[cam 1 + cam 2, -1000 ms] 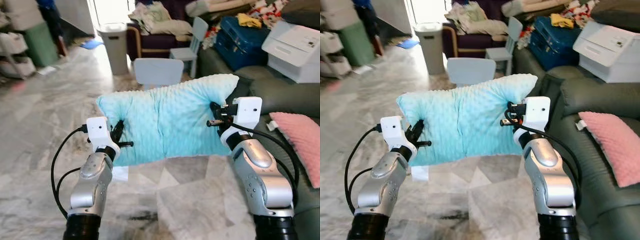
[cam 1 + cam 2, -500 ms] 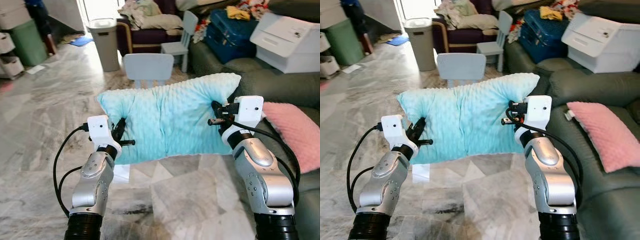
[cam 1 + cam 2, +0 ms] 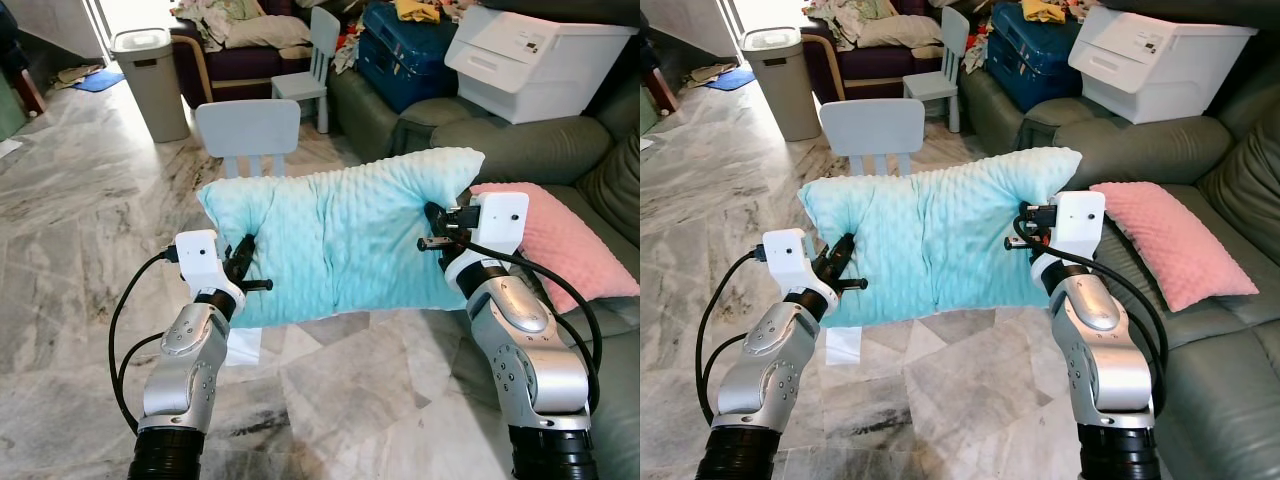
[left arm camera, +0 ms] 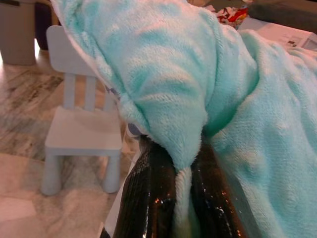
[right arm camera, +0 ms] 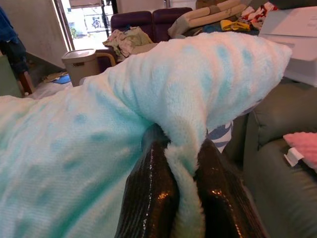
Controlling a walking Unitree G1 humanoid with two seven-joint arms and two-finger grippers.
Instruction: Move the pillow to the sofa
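Holding the aqua pillow point(image 3: 340, 245) between our 2 arms, we have it stretched in the air in front of us, above the marble floor point(image 3: 70, 230). Our left tool point(image 3: 243, 272) is clenched on a fold of plush at the pillow's left edge, the fabric pinched between its 2 black fingers point(image 4: 148, 198). Our right tool point(image 3: 432, 228) is clenched the same way on the right edge, just under the upper right corner, with plush squeezed between its fingers point(image 5: 148, 198). The green sofa point(image 3: 1240, 380) lies to our right, just beside the pillow's right end, and a pink pillow point(image 3: 1165, 240) rests on its seat. A small pale blue chair point(image 3: 248, 132) stands behind the pillow.
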